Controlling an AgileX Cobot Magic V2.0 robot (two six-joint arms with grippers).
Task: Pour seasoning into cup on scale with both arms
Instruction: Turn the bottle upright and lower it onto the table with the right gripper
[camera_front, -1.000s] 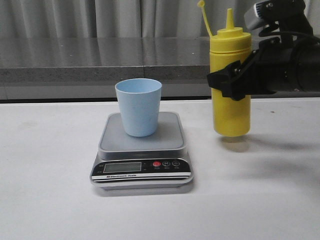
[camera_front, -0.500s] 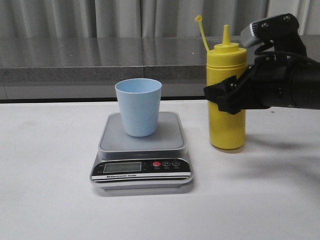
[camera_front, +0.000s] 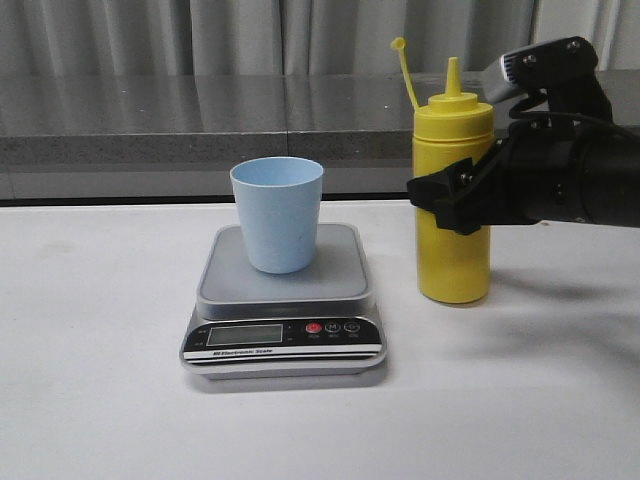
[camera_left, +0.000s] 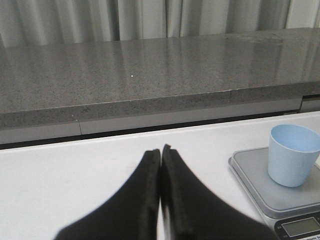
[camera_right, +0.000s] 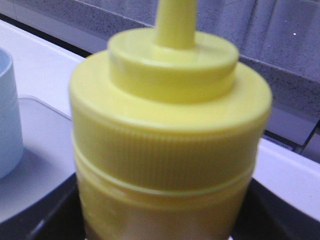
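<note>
The pale blue cup (camera_front: 278, 215) stands upright on the grey scale (camera_front: 340, 275) at the table's middle. The yellow seasoning bottle (camera_front: 455, 255) stands upright on the table just right of the scale, its cap off and hanging on the raised tether strap (camera_front: 407, 70). My right gripper (camera_front: 450, 200) is shut on the bottle's middle from the right. In the right wrist view the bottle (camera_right: 170, 130) fills the frame between the black fingers (camera_right: 55, 210), with the cup (camera_right: 7, 120) beside it. My left gripper (camera_left: 160, 150) is shut and empty over the table, left of the scale (camera_left: 255, 185) and the cup (camera_left: 292, 160).
A grey stone ledge (camera_front: 150, 120) runs along the back of the white table, with curtains behind it. The scale's black front panel (camera_front: 283, 337) with its red button faces the table's front edge.
My right gripper has lowered the bottle from a little above the table down onto it and shifted it slightly left. The cup and the scale have not moved.
</note>
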